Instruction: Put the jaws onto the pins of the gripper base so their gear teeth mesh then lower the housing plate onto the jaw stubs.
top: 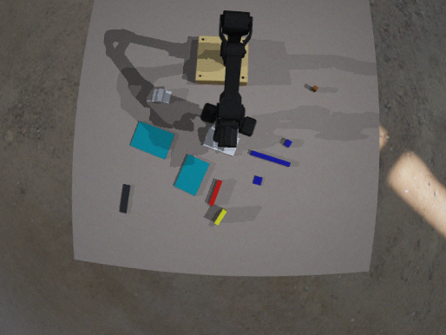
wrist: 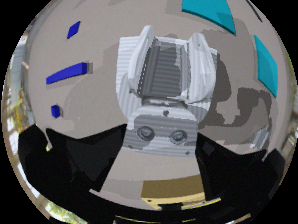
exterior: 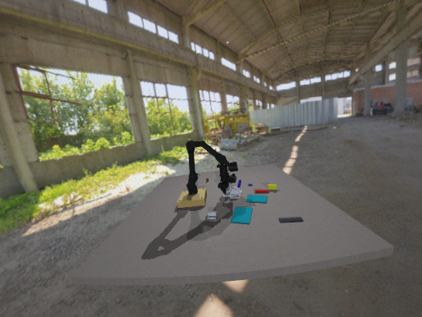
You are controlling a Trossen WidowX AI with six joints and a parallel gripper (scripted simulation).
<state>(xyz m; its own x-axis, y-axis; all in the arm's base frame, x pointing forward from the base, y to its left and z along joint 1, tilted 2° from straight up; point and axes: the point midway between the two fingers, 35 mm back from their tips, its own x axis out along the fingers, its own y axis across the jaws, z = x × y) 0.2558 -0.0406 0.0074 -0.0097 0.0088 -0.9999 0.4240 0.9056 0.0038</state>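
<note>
The grey-white gripper base [top: 210,141] [exterior: 235,193] [wrist: 123,75] lies on the table. Two tall curved jaws, the left one [wrist: 141,62] and the right one [wrist: 202,70], stand on it side by side with a gap between. My gripper [wrist: 160,131] [exterior: 224,190] points down at the base's near side, shut on the ribbed housing plate [wrist: 163,118], which has two round holes. The plate overlaps the near ends of the jaws in the wrist view; whether it touches them cannot be told. The pins, gear teeth and jaw stubs are hidden or too small to tell.
A small grey part [top: 161,95] [exterior: 212,216] [wrist: 260,137] lies left of the base. Two teal panels [top: 152,140] [top: 192,174], a red bar [top: 215,193], a yellow block [top: 220,217], a blue bar [top: 270,158] and a black bar [top: 125,198] lie around.
</note>
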